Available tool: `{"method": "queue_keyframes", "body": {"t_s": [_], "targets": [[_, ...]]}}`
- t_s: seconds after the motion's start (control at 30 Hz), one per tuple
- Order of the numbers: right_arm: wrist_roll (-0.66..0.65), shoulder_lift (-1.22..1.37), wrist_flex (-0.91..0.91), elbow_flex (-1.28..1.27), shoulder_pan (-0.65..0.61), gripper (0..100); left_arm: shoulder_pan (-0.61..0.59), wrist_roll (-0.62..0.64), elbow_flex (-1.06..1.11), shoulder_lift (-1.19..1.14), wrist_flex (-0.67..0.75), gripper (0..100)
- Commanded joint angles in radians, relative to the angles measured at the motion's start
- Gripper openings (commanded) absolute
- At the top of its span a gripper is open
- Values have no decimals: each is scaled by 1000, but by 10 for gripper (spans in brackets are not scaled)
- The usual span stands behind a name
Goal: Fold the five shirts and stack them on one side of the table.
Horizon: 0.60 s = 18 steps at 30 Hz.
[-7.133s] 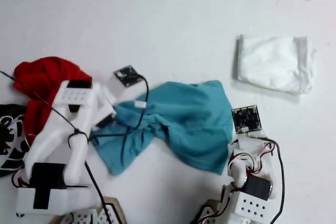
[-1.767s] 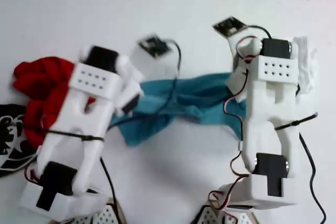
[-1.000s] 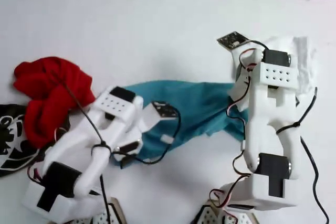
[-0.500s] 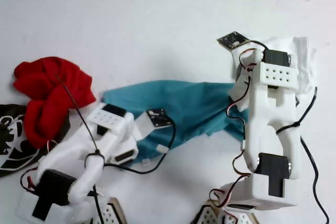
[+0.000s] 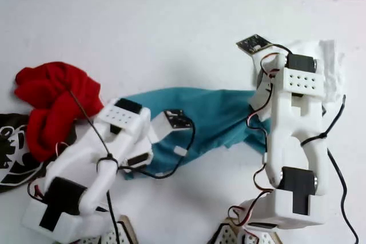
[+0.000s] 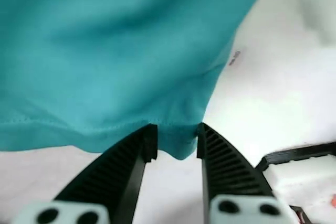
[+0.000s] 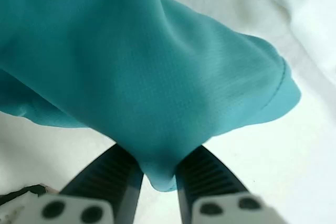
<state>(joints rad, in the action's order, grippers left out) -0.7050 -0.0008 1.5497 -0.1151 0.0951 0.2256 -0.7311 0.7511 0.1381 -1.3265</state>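
Observation:
A teal shirt (image 5: 211,118) lies stretched sideways across the middle of the table between my two arms. My left gripper (image 6: 176,140) is open over its hem (image 6: 173,129), near the shirt's front-left edge under the left arm (image 5: 120,130). My right gripper (image 7: 157,169) pinches a fold of the teal shirt (image 7: 157,77) at its right end, below the right arm (image 5: 294,112). A crumpled red shirt (image 5: 51,98) sits at the left, with a black printed shirt (image 5: 11,152) beside it. A folded white shirt (image 5: 329,64) lies behind the right arm.
The far half of the white table (image 5: 143,32) is bare. Cables (image 5: 166,170) trail from the left arm over the teal cloth. The arm bases (image 5: 286,210) stand at the front edge.
The left arm drew back toward the front edge, then came forward onto the teal shirt's hem again. The shirt's left end spread out. The right arm kept still, holding its end.

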Motion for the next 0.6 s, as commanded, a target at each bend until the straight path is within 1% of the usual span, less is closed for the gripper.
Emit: {"method": "queue_keyframes", "body": {"t_s": [0.0,0.1,0.23,0.37,0.5,0.57], "targets": [[-11,-64,-8,5,1,19,-9,-6,-18,5,0,172],[-11,-64,-7,5,1,19,-11,-11,30,5,38,225],[-11,-64,-7,5,2,19,-11,-15,110,5,115,226],[-11,-64,-7,5,2,19,-14,-14,142,3,201,229],[-11,-73,18,5,1,19,-78,-15,143,2,250,229],[-11,-82,42,12,1,19,-120,-43,145,0,255,229]]}}
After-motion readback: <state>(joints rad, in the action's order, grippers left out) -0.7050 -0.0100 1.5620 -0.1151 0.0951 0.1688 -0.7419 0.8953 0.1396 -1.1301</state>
